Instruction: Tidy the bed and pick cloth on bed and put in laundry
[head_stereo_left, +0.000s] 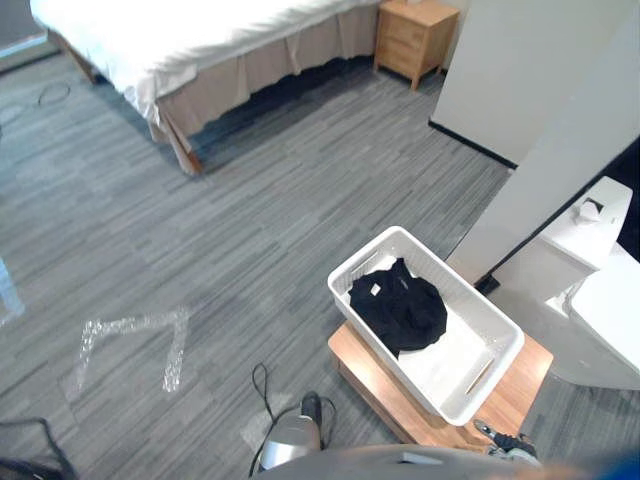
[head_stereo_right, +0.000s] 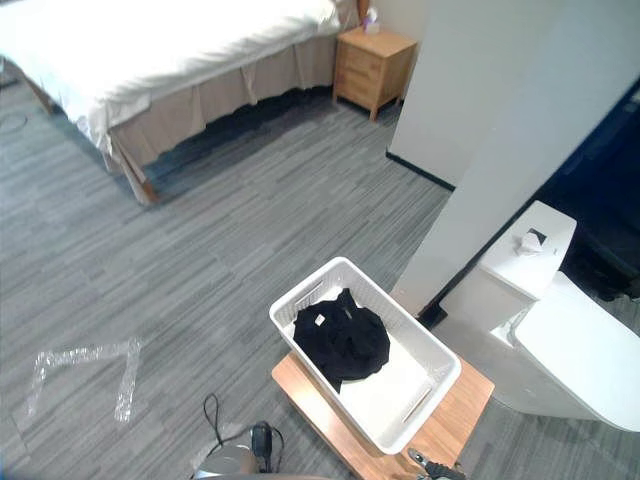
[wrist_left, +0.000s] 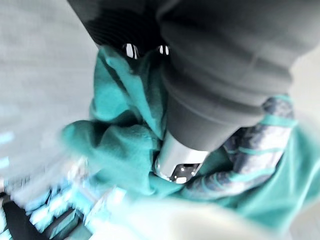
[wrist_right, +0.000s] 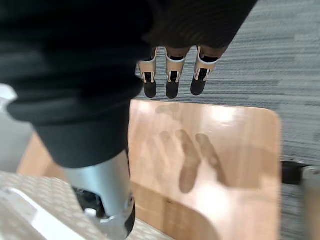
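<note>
In the left wrist view my left hand is wrapped in a teal cloth with a grey striped cuff; the thumb is sunk into its folds and the cloth bunches round the fingers. A white laundry basket stands on a low wooden table in front of me, with a black cloth lying in its far-left end. My right hand hangs open over the bare wooden table, fingers straight, beside the basket. The bed with white sheets is far off at the back left.
A wooden nightstand stands right of the bed. A white toilet and a white wall corner are close on the right of the basket. A tape mark lies on the grey plank floor at the left.
</note>
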